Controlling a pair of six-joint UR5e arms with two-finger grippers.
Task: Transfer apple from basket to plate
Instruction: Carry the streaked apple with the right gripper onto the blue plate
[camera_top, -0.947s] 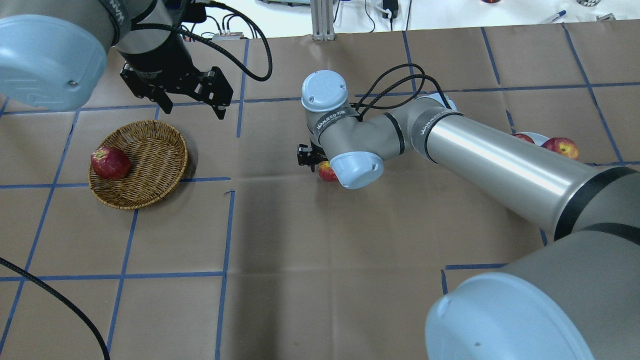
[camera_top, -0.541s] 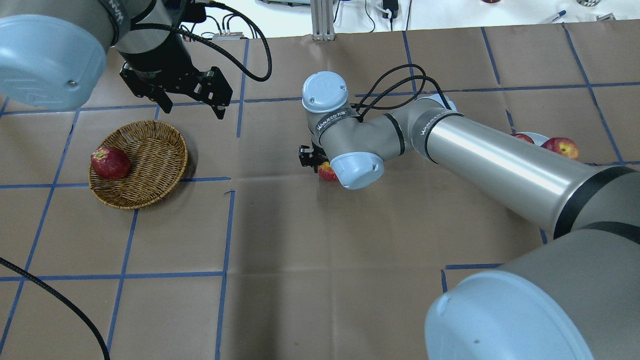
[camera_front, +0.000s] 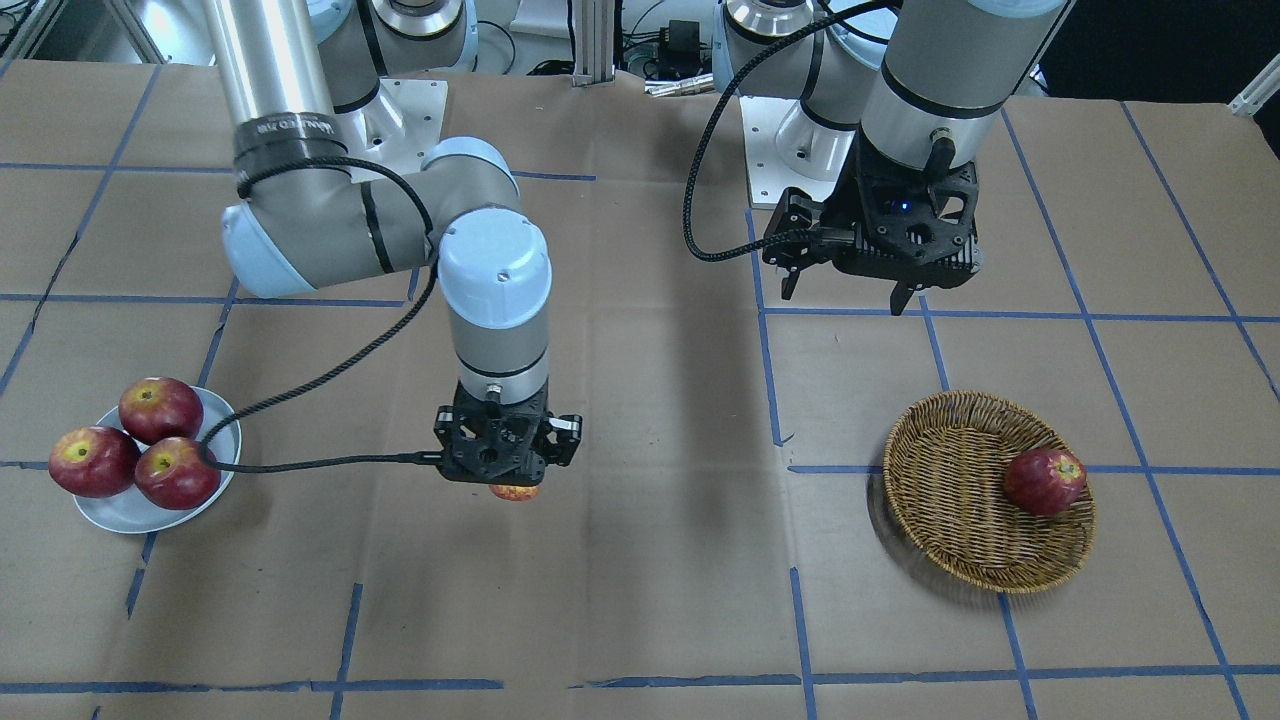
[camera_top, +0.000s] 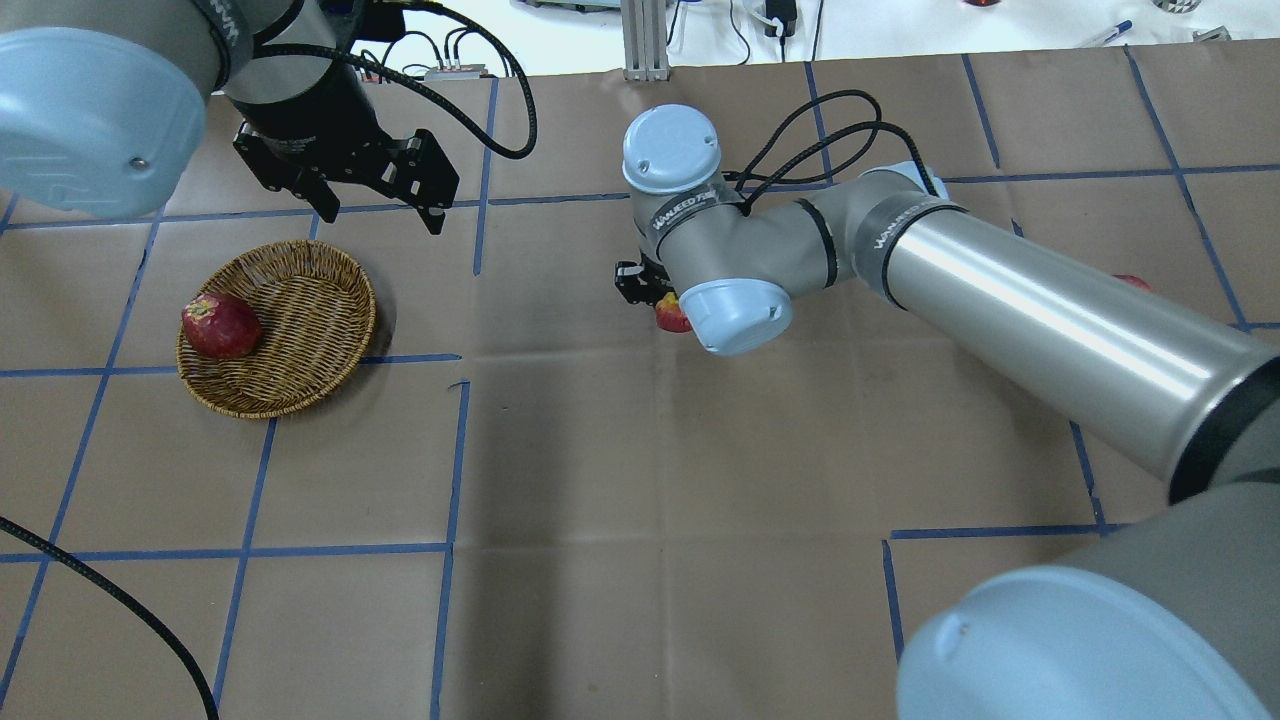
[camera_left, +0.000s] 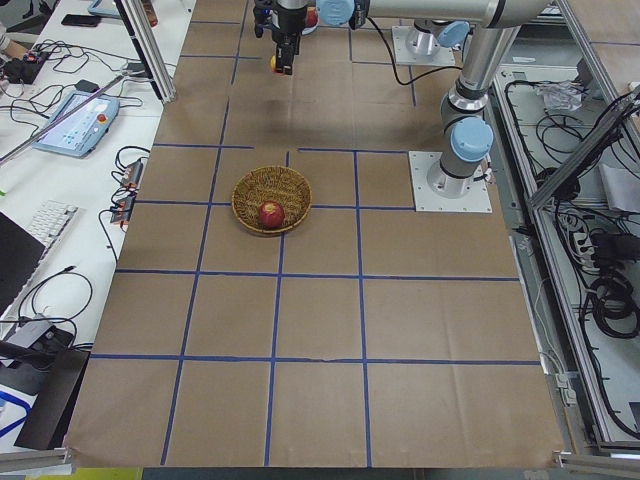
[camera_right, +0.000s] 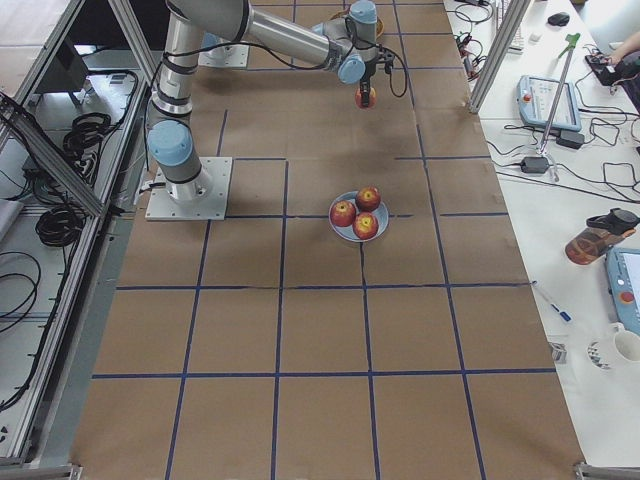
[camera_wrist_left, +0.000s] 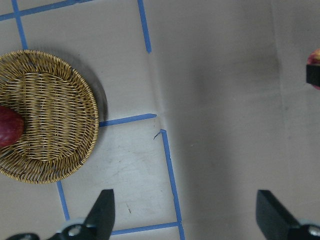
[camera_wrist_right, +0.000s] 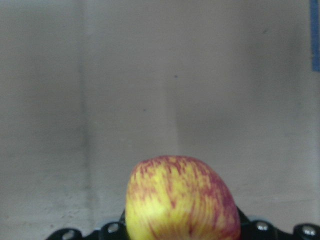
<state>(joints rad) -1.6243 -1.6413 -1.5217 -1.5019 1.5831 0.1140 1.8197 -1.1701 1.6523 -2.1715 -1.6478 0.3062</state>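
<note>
My right gripper (camera_front: 508, 478) is shut on the yellow-and-red streaked apple (camera_wrist_right: 180, 200) and holds it above the table's middle; the apple peeks out under the wrist (camera_top: 670, 315). The wicker basket (camera_front: 950, 500) stands on my left side (camera_top: 310, 310) with one dark red apple (camera_front: 1044, 481) in it. My left gripper (camera_top: 375, 215) is open and empty, hovering just beyond the basket; its fingers (camera_wrist_left: 102, 210) frame bare paper. The pale plate (camera_front: 130, 512) sits on my right side, well away from the right gripper, and is hidden behind my right arm in the overhead view.
Three dark red apples (camera_front: 160, 408) fill most of the plate. The table is covered in brown paper with blue tape lines (camera_top: 455, 460). The right arm's cable (camera_front: 330, 375) hangs over the plate's edge.
My right arm has moved with the streaked apple toward the far side and a little rightward in the overhead view. The left gripper has stayed where it was.
</note>
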